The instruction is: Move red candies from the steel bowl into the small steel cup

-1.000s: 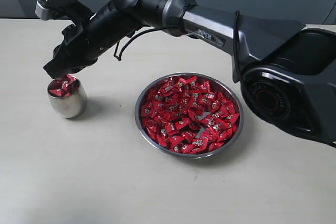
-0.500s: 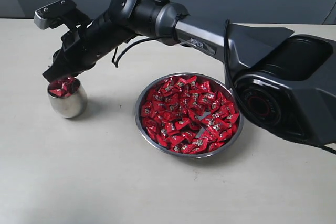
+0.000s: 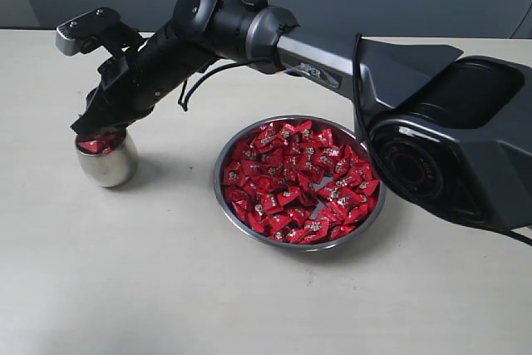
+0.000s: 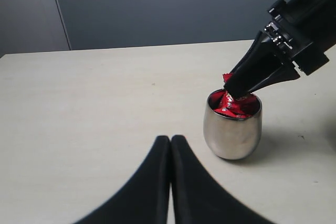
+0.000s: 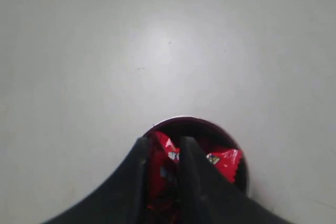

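The small steel cup (image 3: 106, 161) stands at the left and holds several red candies (image 4: 237, 107). My right gripper (image 3: 97, 129) reaches across and sits at the cup's mouth (image 5: 185, 119), tips dipping inside. It is shut on a red candy (image 5: 167, 149) pinched between its fingers. The steel bowl (image 3: 217, 182) in the middle is full of red candies (image 3: 298, 182). In the left wrist view my left gripper (image 4: 170, 139) is shut on nothing and hovers high over the table a short way from the cup (image 4: 232, 131).
The right arm's dark body (image 3: 449, 130) spans the table from the right edge, passing above and behind the bowl. Bare beige tabletop (image 3: 150, 288) lies in front of the cup and bowl. A grey wall (image 4: 157, 3) stands behind.
My right gripper has sunk a little with its candy, from just above the cup down into the cup's mouth, hiding more of the candies inside.
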You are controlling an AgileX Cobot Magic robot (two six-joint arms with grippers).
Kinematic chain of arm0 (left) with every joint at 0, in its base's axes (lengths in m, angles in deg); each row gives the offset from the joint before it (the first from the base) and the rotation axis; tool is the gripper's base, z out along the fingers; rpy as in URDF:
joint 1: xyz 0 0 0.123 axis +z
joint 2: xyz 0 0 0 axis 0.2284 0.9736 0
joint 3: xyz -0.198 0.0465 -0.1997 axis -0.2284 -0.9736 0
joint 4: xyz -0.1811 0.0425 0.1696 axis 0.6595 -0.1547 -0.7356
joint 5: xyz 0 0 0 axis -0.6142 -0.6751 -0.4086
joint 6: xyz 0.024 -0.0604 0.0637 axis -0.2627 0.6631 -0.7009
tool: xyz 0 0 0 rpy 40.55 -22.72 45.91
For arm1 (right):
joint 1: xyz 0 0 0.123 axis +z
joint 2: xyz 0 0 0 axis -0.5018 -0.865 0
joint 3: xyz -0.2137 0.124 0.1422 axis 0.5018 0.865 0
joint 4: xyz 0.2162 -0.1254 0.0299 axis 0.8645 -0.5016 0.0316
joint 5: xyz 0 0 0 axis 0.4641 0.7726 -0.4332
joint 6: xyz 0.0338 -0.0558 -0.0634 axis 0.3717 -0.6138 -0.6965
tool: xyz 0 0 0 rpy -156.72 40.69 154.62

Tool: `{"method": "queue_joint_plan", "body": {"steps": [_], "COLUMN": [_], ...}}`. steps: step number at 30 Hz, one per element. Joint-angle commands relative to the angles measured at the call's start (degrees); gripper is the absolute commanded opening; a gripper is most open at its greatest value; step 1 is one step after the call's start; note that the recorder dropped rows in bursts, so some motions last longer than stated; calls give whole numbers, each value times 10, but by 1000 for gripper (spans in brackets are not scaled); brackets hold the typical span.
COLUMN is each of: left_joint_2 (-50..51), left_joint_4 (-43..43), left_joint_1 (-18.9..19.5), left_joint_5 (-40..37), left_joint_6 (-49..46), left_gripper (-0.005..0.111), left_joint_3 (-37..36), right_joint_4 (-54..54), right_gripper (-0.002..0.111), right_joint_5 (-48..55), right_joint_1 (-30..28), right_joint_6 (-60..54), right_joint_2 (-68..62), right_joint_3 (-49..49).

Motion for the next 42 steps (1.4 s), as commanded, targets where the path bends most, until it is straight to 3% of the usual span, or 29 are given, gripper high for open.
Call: {"method": "queue_joint_plan", "body": {"steps": [1, 7, 12, 14, 33, 42], "left_joint_2": [-3, -3, -3, -3, -3, -3], "left_joint_4": [-1, -1, -1, -1, -1, -1], "left_joint_1": [-4, -4, -4, -4, -4, -4], "left_joint_5": [1, 1, 1, 1, 1, 1], "left_joint_6": [1, 1, 1, 1, 1, 1], "left_gripper": [0, 0, 0, 0, 0, 0], "left_joint_3": [-2, -2, -2, -2, -2, -2], "right_joint_4": [-1, -12, -13, -13, -13, -118], "right_gripper": [-1, 2, 32, 36, 37, 37], "right_joint_5": [7, 23, 20, 19, -14, -57], "right_joint_1": [2, 2, 2, 2, 1, 1], "right_joint_6": [-2, -1, -1, -1, 2, 97], "right_joint_2": [-2, -2, -2, -2, 15, 70], "right_joint_3": [-4, -4, -4, -4, -4, -4]}}
